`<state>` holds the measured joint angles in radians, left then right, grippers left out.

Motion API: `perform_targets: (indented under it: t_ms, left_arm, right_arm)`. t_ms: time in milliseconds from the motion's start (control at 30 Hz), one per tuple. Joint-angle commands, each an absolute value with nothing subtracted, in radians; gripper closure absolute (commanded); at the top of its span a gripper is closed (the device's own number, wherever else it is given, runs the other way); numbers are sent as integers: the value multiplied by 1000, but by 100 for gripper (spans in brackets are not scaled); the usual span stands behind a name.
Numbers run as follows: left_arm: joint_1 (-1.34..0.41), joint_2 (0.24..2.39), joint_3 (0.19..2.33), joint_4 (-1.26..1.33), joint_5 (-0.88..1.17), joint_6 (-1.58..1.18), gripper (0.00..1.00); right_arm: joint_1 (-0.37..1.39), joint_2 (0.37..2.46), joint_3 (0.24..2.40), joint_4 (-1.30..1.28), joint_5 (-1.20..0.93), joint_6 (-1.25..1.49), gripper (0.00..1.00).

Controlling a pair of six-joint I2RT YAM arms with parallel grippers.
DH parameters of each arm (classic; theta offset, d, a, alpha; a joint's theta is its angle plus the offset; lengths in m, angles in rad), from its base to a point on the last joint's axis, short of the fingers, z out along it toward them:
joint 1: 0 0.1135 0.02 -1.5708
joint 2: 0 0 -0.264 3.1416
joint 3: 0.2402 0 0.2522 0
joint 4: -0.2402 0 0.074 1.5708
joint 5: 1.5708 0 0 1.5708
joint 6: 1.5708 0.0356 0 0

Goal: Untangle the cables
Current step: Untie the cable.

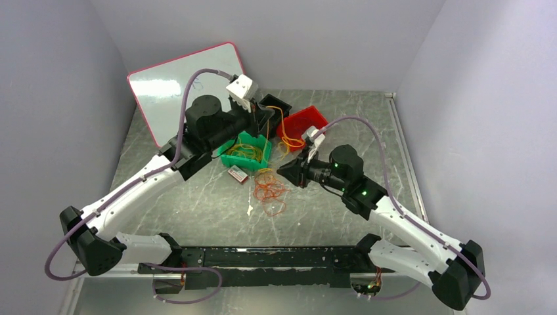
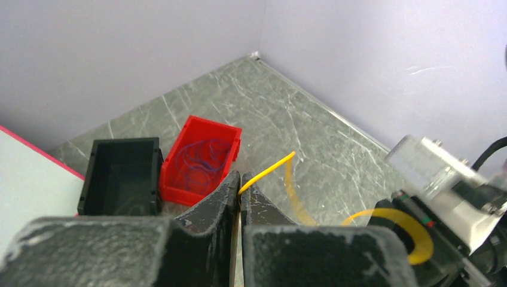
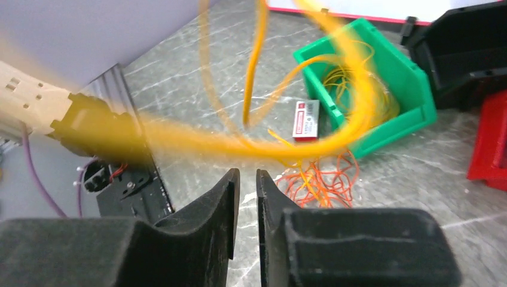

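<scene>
Yellow cable [image 2: 269, 168] — outward from left gripper [image 2: 240, 186]

The grey marbled table [image 1: 197, 210] is carrying three small bins toward its far side: a green bin [image 1: 246, 163], a red bin [image 1: 309, 118] and a black bin [image 1: 279, 104] are standing close together. A heap of orange cables [image 1: 270, 190] is lying just in front of the green bin, near a small red-and-white box [image 1: 237, 174]. A whiteboard [image 1: 164, 85] is resting at the far left corner.
</scene>
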<state>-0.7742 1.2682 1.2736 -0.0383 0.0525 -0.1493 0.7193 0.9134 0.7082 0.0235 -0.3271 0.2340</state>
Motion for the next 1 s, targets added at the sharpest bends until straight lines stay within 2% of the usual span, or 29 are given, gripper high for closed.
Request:
perform_targets:
  t_ms: [0, 267, 600, 700, 833, 967]
  left_arm:
    - [-773, 1260, 1329, -69, 63, -107, 93]
    - [-772, 1249, 1314, -66, 69, -112, 93]
    - [-773, 1243, 1329, -58, -1, -100, 93]
    - [-772, 1243, 1338, -55, -13, -95, 93]
    - [-772, 1240, 1352, -57, -1, -84, 93]
    - [-772, 1238, 1369, -65, 18, -76, 93]
  right_arm:
    - [721, 945, 698, 113, -467, 189, 77]
    - [720, 945, 717, 111, -423, 169, 65]
    - [721, 709, 641, 36, -178, 173, 54]
    - [720, 656, 632, 51, -137, 165, 46]
    - [720, 643, 635, 109, -174, 121, 35]
    - [720, 682, 654, 153, -309, -8, 33]
